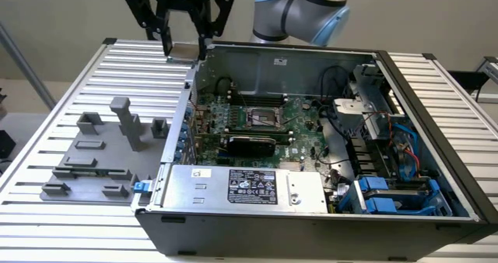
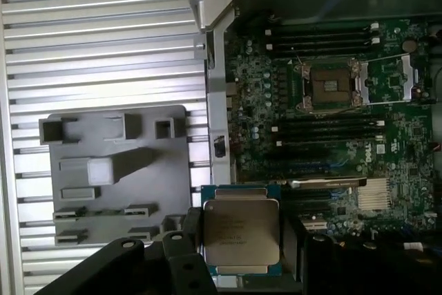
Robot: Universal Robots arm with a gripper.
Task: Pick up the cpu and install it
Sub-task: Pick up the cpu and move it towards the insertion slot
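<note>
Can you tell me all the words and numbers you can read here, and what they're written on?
"DELL": white letters, turned sideways, on the green circuit board.
Chip: faint print on its metal top, too blurred to read.
Label on the power box: many tiny lines and signs, too small to read.
White sticker on the computer case: too small to read.

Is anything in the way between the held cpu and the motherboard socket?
Nothing visible. The cpu, in the end effector, hangs above the case's side wall; the socket lies uncovered.
</note>
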